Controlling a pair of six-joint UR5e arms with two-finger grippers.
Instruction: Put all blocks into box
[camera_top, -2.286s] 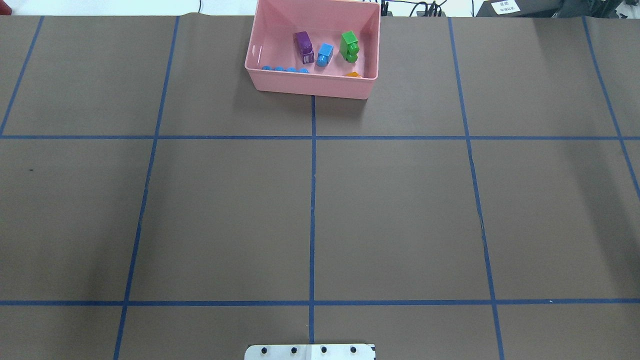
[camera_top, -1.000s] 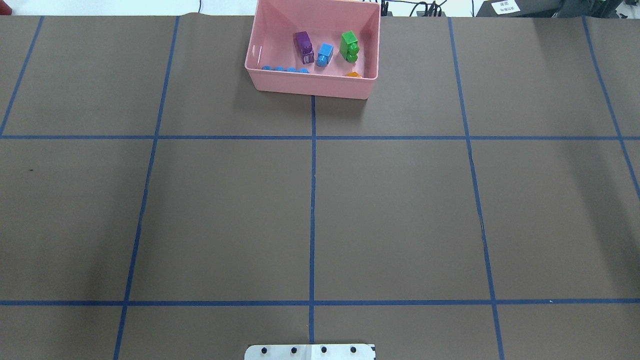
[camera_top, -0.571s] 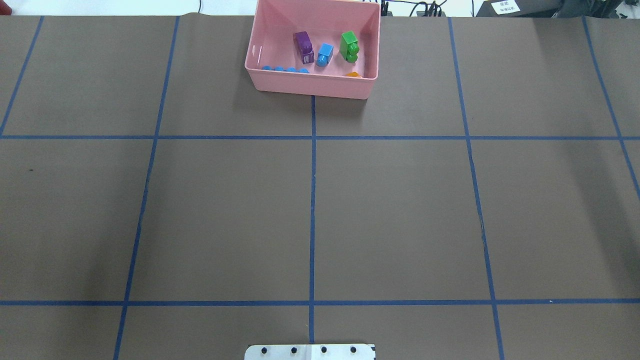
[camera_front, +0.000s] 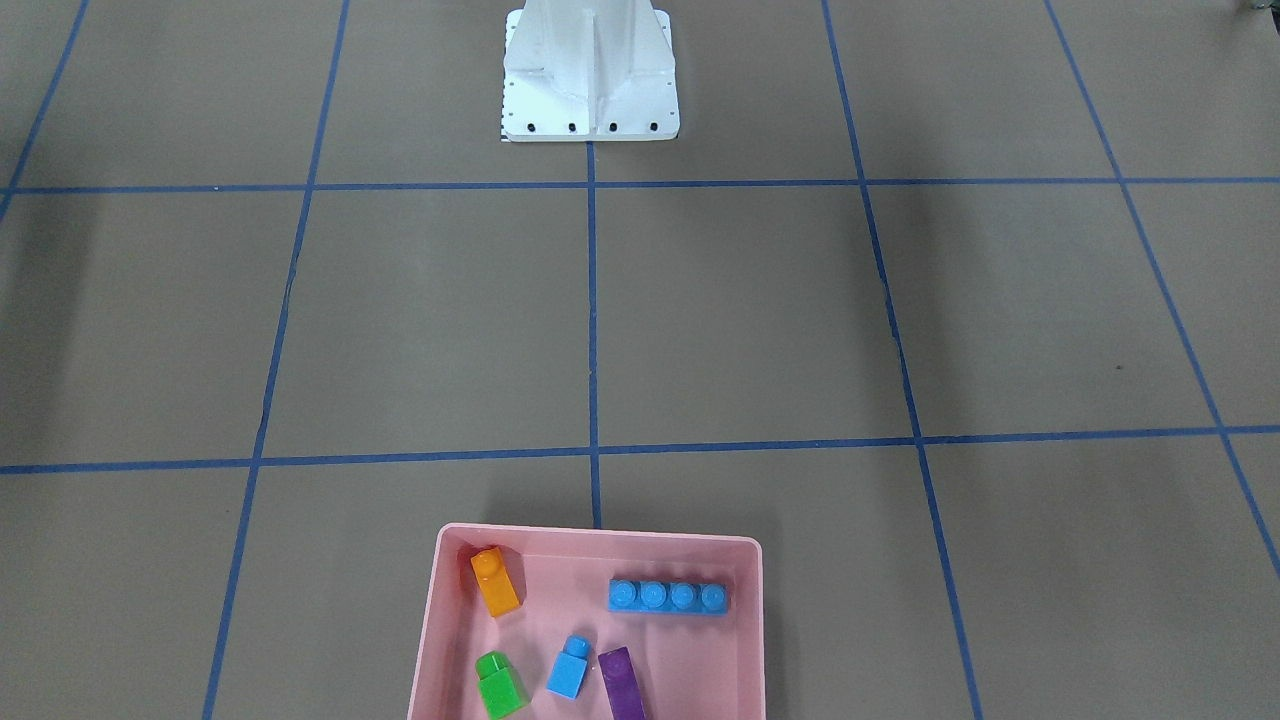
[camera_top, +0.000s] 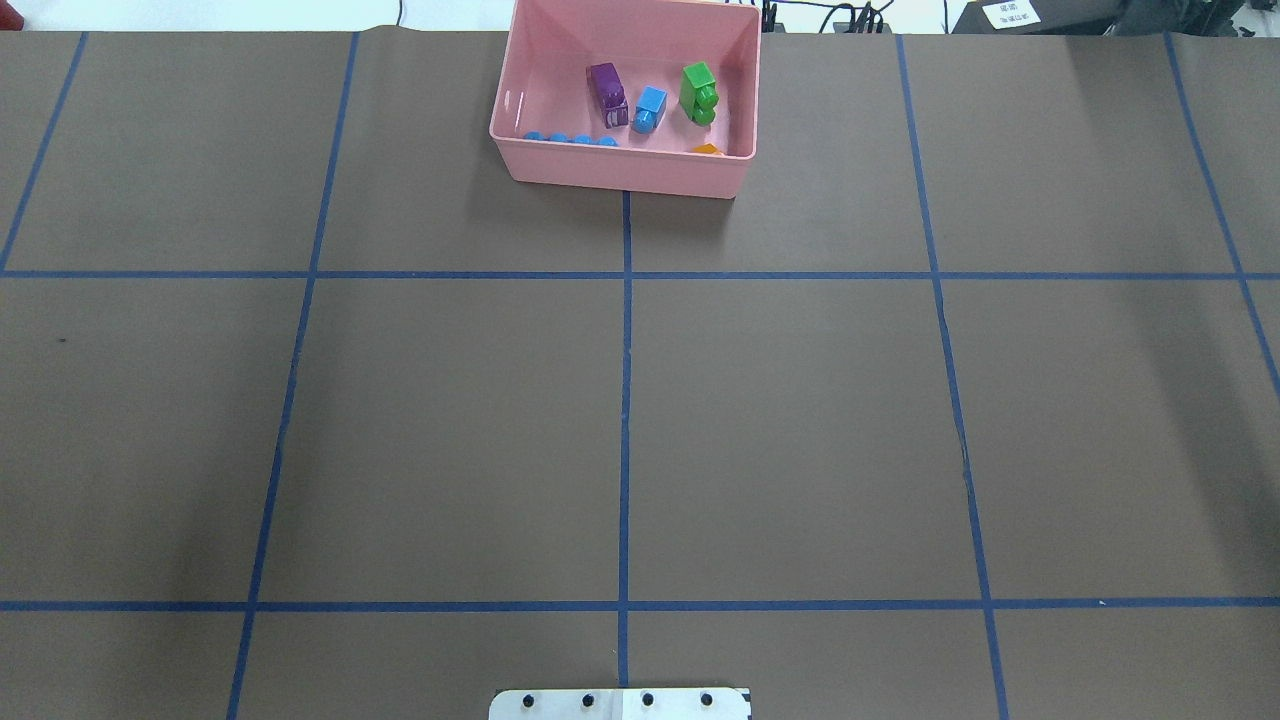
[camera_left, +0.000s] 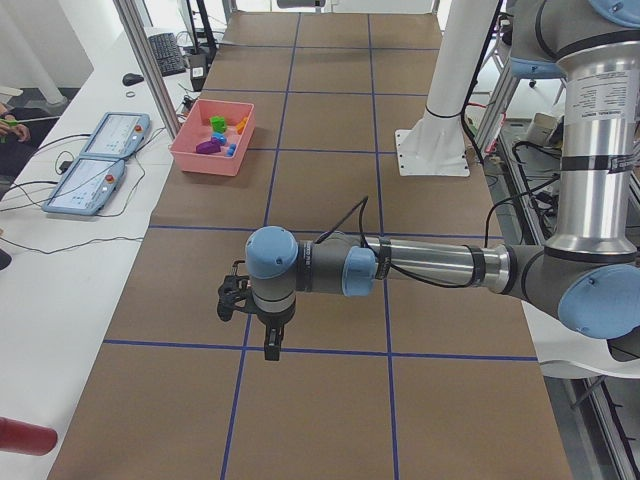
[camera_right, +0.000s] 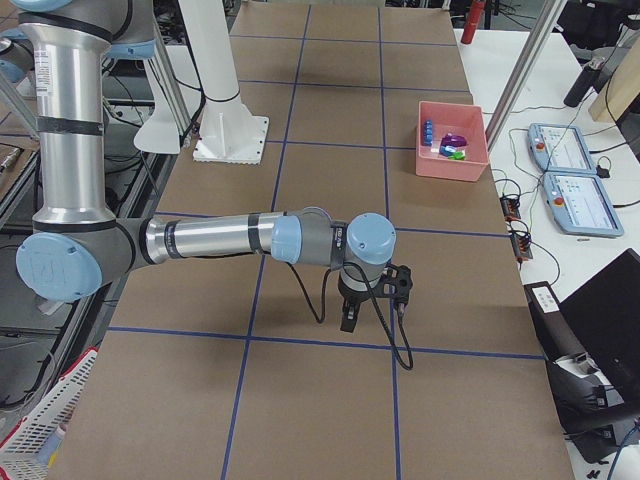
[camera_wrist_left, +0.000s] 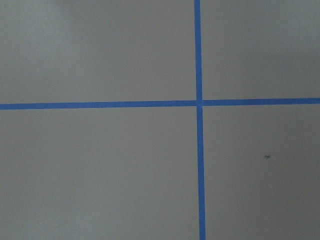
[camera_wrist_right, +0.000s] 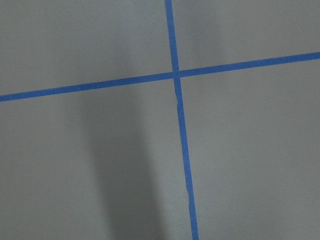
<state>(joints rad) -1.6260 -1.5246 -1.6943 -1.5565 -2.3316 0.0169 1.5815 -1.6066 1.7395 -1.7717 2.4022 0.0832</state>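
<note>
Since all five bricks lie inside the pink box (camera_front: 585, 565), we judge the task as good as done. The orange brick (camera_front: 495, 582) sits near one corner; the long blue brick (camera_front: 668, 597) runs along the wall nearest the robot; the green brick (camera_front: 499, 685), small blue brick (camera_front: 569, 672) and purple brick (camera_front: 623, 684) lie on their sides in a loose row.

We expect these bricks to be light, stiff and glossy, so apt to slip; a hold across the flat side walls, not the studs, looks safest, and at mid-length for the long one. The box looks light too and may slide if nudged.

The surface (camera_top: 800, 430) is flat brown paper with a blue tape grid (camera_top: 625, 400); the white base (camera_front: 590, 90) stands at the robot's end; benches with pendants (camera_left: 100, 150) flank it.

The left tool (camera_left: 268, 348) and right tool (camera_right: 347, 320) hang over the paper, well apart from the box; we cannot tell whether either is released or clenched.
</note>
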